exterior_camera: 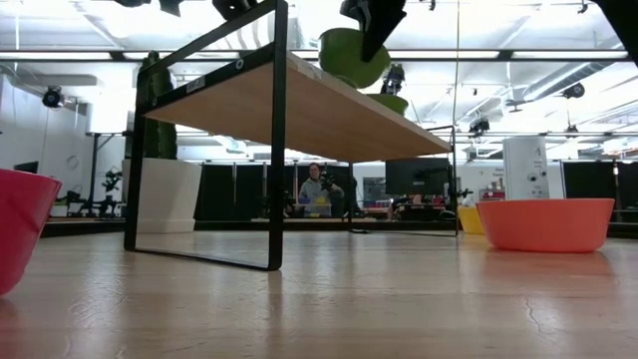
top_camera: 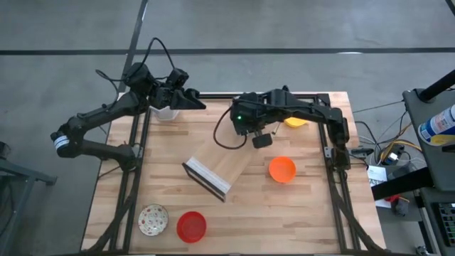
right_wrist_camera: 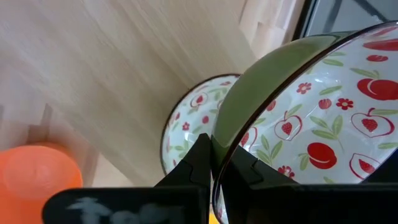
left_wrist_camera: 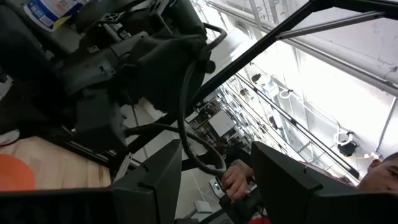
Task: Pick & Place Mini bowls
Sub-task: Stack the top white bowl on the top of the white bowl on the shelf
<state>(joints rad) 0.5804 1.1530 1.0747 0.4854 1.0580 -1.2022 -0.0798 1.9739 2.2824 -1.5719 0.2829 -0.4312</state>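
My right gripper [right_wrist_camera: 217,165] is shut on a mini bowl [right_wrist_camera: 298,93], green outside and white with red fruit print inside, above the wooden shelf [top_camera: 220,163]; in the low view that bowl [exterior_camera: 351,55] hangs just over the shelf top. A second patterned bowl [right_wrist_camera: 189,127] sits by its base on the shelf under it. The orange bowl [top_camera: 282,169], the red bowl [top_camera: 190,226] and another patterned white bowl [top_camera: 153,219] stand on the table, and the yellow bowl [top_camera: 295,122] shows beside the right arm. My left gripper [top_camera: 193,99] is open at the far left, in the air. My right gripper pinches the bowl's rim [right_wrist_camera: 219,140], one finger [right_wrist_camera: 198,163] on the green outer wall and the other finger [right_wrist_camera: 241,168] inside. It comes from above [exterior_camera: 371,25]. The bowl is tilted and lifted clear of the shelf.
A white pot with a green cactus [exterior_camera: 164,189] stands at the far left by the left gripper. The shelf's black metal frame [exterior_camera: 277,140] rises mid-table. A person [exterior_camera: 317,191] sits in the room beyond. Bare wood lies along the near edge [top_camera: 284,220].
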